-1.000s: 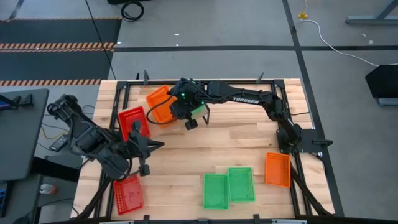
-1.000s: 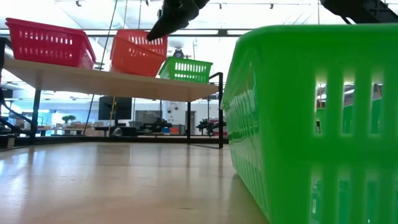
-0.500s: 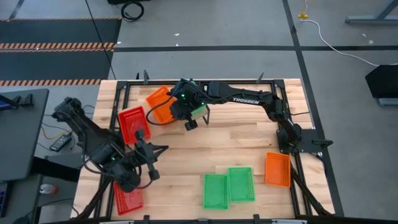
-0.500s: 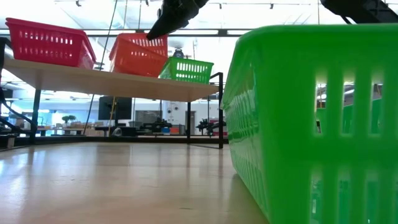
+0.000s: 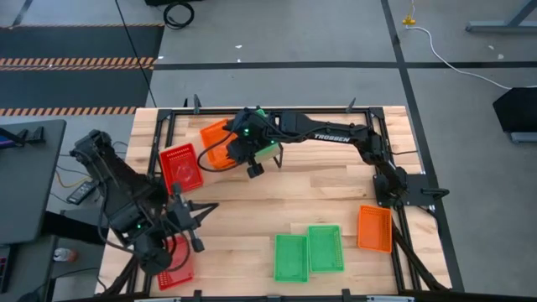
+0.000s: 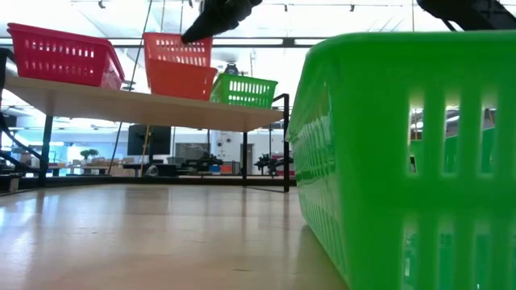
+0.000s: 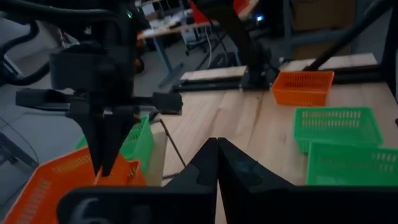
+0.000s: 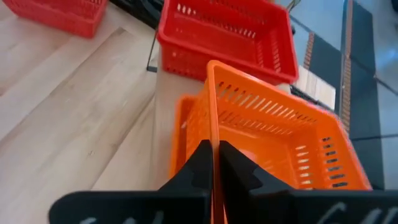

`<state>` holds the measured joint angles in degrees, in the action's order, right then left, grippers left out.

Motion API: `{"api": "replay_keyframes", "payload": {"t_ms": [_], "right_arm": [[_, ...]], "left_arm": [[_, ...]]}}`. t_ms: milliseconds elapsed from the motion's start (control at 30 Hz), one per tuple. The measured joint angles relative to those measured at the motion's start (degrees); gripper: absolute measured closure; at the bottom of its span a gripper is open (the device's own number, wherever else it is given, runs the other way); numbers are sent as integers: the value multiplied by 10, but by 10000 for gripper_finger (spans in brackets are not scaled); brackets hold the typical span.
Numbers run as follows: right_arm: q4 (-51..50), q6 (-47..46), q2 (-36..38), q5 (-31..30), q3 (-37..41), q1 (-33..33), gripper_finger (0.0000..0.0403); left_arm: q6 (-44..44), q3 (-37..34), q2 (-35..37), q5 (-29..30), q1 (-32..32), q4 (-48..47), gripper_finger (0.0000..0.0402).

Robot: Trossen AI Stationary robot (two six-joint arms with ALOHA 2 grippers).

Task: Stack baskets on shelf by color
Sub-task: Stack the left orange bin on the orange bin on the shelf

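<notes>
We take the shelf (image 6: 145, 105) as our reference. On it we find a red basket (image 5: 179, 166) at one end, a green basket (image 6: 244, 90) at the other, and between them an orange basket (image 6: 181, 81). A second orange basket (image 8: 273, 140) sits tilted in that one; the right gripper (image 8: 213, 163) is clamped on its wall.

The left gripper (image 7: 217, 163), fingers pressed together and empty, hangs off the shelf's red end, above another red basket (image 5: 174, 260) on the tabletop (image 5: 277, 201).

Well clear of the shelf, we find two green baskets (image 5: 309, 252) side by side and one orange basket (image 5: 374, 228) beyond them.
</notes>
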<state>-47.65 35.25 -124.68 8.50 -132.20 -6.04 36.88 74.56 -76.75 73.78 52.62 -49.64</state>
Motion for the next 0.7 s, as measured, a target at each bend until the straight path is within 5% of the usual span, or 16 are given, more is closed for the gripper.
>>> {"api": "replay_keyframes", "payload": {"t_ms": [700], "right_arm": [[-47, -16, 0, 20, 0, 5, 340]], "left_arm": [[0, 0, 0, 12, 20, 17, 389]]}}
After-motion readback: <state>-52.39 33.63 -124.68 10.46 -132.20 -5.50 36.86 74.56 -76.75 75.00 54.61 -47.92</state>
